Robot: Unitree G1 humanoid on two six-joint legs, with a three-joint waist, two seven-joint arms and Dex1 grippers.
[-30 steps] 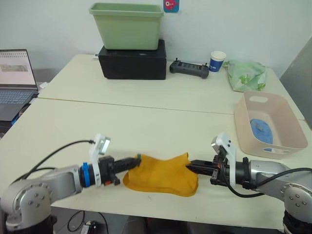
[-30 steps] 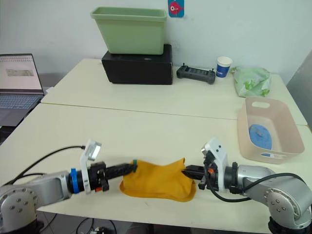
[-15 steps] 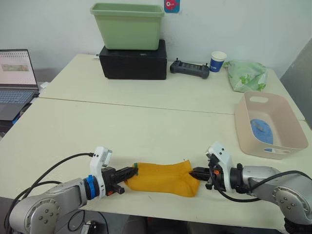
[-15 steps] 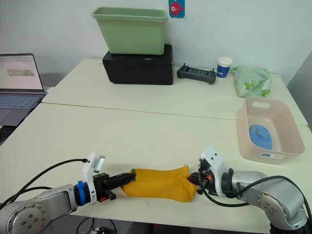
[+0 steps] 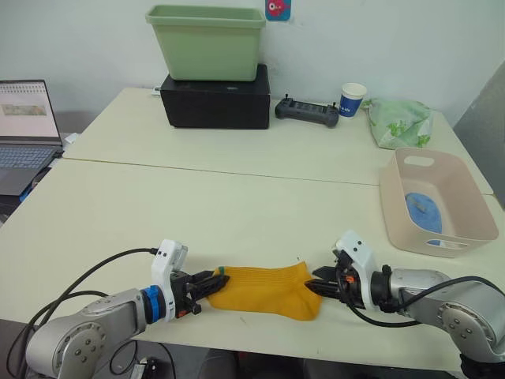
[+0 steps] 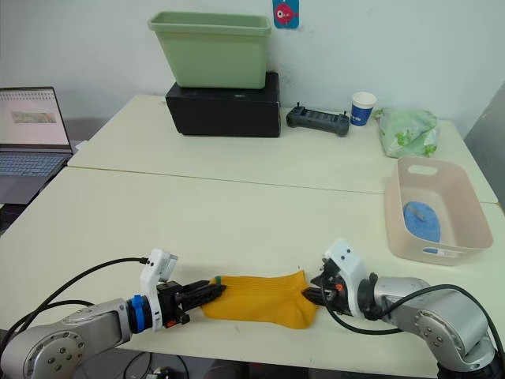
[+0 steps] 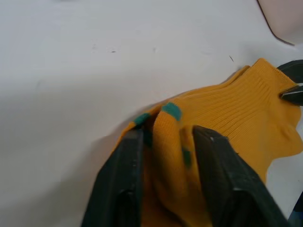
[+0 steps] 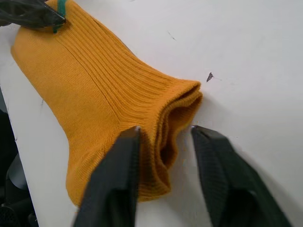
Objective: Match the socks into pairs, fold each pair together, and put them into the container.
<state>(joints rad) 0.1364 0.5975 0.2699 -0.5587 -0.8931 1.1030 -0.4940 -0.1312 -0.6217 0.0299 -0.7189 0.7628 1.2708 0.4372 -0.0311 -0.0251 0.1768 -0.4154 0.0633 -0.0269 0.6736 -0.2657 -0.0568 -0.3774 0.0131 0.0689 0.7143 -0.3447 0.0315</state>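
At the table's near edge the folded mustard socks [image 5: 264,289] lie flat, left gripper [image 5: 207,285] at the toe end, right gripper [image 5: 318,284] at the cuff; both jaws spread, fabric between the fingers, apparently not pinched. Farther right, pink basin [image 5: 471,238] holds a blue sock [image 5: 424,211].

My table [image 5: 237,197] is a pale cream surface, made of two tops pushed together with a seam running across between them. Behind it stands a plain white wall [image 5: 394,39] with a small sticker [image 5: 277,9] high up, blue with a red figure. A grey panel [image 5: 485,118] edges in on my far right. Off my left side an open laptop [image 5: 24,126] sits on a lower surface, its screen lit. The light is even and soft.
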